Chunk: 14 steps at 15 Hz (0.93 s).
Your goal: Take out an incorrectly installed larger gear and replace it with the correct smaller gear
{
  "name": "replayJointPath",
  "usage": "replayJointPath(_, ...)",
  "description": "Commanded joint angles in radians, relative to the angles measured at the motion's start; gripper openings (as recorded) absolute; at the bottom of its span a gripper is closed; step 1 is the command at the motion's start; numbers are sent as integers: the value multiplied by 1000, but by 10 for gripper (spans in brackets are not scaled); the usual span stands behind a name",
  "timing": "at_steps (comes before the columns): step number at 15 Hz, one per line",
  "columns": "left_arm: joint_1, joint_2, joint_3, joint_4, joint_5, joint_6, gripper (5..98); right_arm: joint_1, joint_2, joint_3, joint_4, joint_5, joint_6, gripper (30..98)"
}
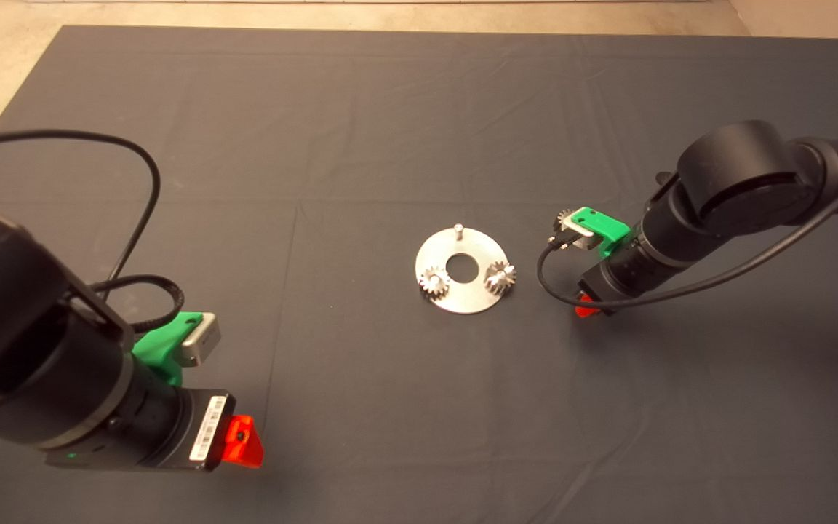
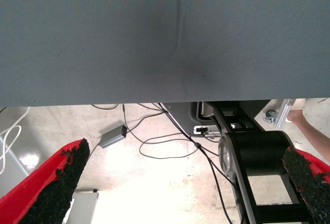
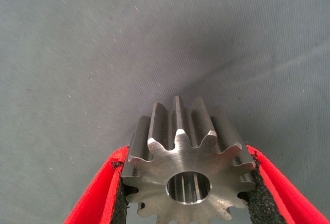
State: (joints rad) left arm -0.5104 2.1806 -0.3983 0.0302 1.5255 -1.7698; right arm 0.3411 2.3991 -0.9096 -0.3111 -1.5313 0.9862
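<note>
My right gripper point(image 1: 586, 306) hovers over the mat to the right of the round steel plate point(image 1: 463, 300). In the right wrist view it point(image 3: 188, 154) is shut on the smaller gear point(image 3: 175, 126), a dull grey gear with straight teeth and a round centre hole. The plate carries two shiny small gears point(image 1: 433, 282) point(image 1: 500, 276) and one bare peg point(image 1: 457, 229) at its far side. A flared-tooth gear point(image 1: 561, 218), apparently the larger gear, lies on the mat right of the plate, mostly hidden by the right wrist camera. My left gripper point(image 1: 241, 440) is parked at the lower left, open and empty.
The dark mat point(image 1: 361, 131) covers the table. The left wrist view shows the mat's edge point(image 2: 154, 100), the floor with cables and a grey box point(image 2: 112, 137), the robot's black base point(image 2: 258, 152), and a person's arm point(image 2: 314, 131).
</note>
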Motion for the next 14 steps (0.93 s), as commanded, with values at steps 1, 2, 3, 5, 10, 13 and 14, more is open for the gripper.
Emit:
replayJointPath(1,-14,0,14,-13,50,-5,976,10,-4,11,-38,-127,-3,482)
replayJointPath(2,-14,0,14,-13,50,-7,976,10,-4,11,-42,-127,-3,482)
replayJointPath(3,-14,-1,15,-13,49,-7,976,9,-4,11,-46,-127,-3,482)
replayJointPath(5,-14,-1,15,-13,50,-7,976,-2,-4,11,-46,-127,-3,482)
replayJointPath(10,-14,0,15,-13,49,-8,976,-20,-4,11,-70,-127,-3,486)
replayJointPath(13,-14,-1,15,-13,50,-8,976,-22,-1,11,-74,-127,-3,486)
replayJointPath(14,-14,-1,15,-13,49,-8,976,-25,-5,11,-74,-127,-3,487)
